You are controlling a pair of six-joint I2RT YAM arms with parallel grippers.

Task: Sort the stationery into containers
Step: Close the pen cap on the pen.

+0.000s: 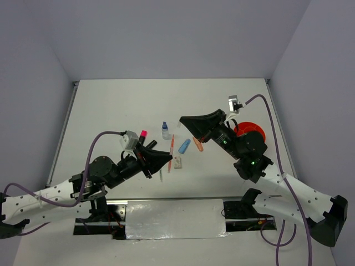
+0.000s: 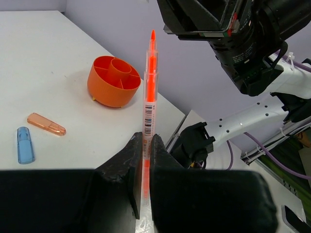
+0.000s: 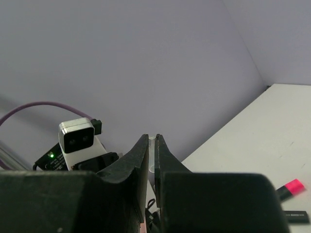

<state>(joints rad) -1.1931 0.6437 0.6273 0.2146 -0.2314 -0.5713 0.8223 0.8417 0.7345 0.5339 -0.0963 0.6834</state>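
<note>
My left gripper (image 2: pixel 146 139) (image 1: pixel 168 158) is shut on the thin orange pen (image 2: pixel 149 92) (image 1: pixel 172 145), which sticks out past the fingertips with its pointed tip bare. My right gripper (image 3: pixel 151 139) (image 1: pixel 183 119) hangs above the table, shut on a small clear tube-like piece (image 3: pixel 151 145); what that piece is I cannot tell. The orange bowl (image 2: pixel 112 74) (image 1: pixel 254 132) with inner dividers stands at the right, behind the right arm. The peach marker (image 2: pixel 46 124) (image 1: pixel 198 144) and the blue marker (image 2: pixel 24 144) (image 1: pixel 184 146) lie side by side on the table.
A blue-capped clear bottle (image 1: pixel 165 131) stands mid-table. The pink-capped highlighter (image 1: pixel 143 134) (image 3: pixel 291 187) lies by the left arm. A white block (image 1: pixel 177 162) rests just right of the left gripper. Grey walls close the table's back and sides.
</note>
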